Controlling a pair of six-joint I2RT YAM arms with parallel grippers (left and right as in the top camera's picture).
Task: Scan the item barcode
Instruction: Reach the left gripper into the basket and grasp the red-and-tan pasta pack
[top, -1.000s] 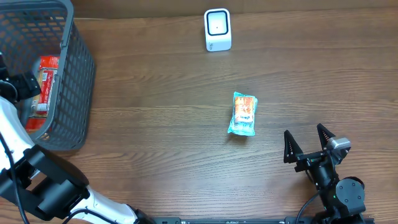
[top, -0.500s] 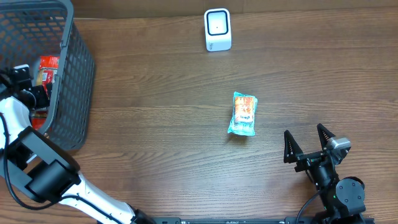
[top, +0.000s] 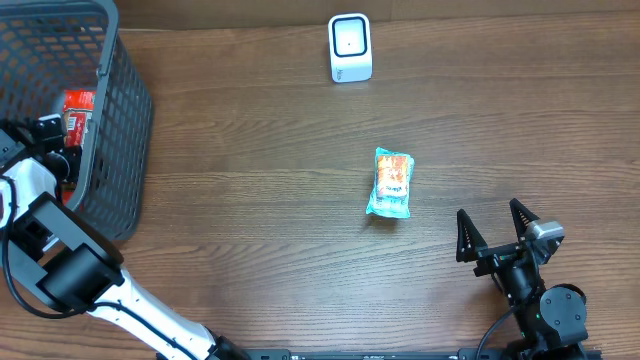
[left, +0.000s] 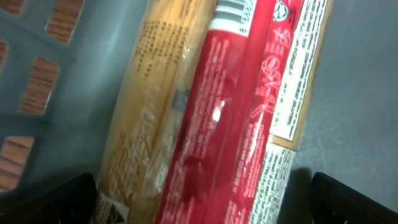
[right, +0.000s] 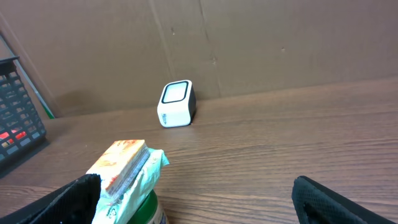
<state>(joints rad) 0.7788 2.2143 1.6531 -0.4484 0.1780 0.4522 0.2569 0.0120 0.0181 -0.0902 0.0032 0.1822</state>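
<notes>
A long red packet (left: 236, 112) lies flat on the floor of the grey mesh basket (top: 110, 130). A wide red band with white print runs its length. One side is a tan, glossy wrapper with fine dark lettering, and the other carries a white label strip of small black text. What looks like a short row of barcode bars shows at its upper end in the left wrist view.

The left gripper (left: 204, 180) hangs inside the basket, close above the packet, jaws spread wide. One dark fingertip sits off each long side of the packet, and the packet runs through the gap between them. Whether either tip touches it cannot be told.

Well to the right of the basket, a teal packet (top: 390, 183) with an orange panel lies on top of a green can on the wooden table (top: 250, 200). The white scanner (top: 350, 47) stands upright, also to the basket's right, at the table's far edge and beyond the teal packet.

Farthest from the basket, at the near edge, the right gripper (top: 488, 210) is parked with its jaws fully apart and nothing between them. The teal packet lies ahead of it, apart from its fingers.
</notes>
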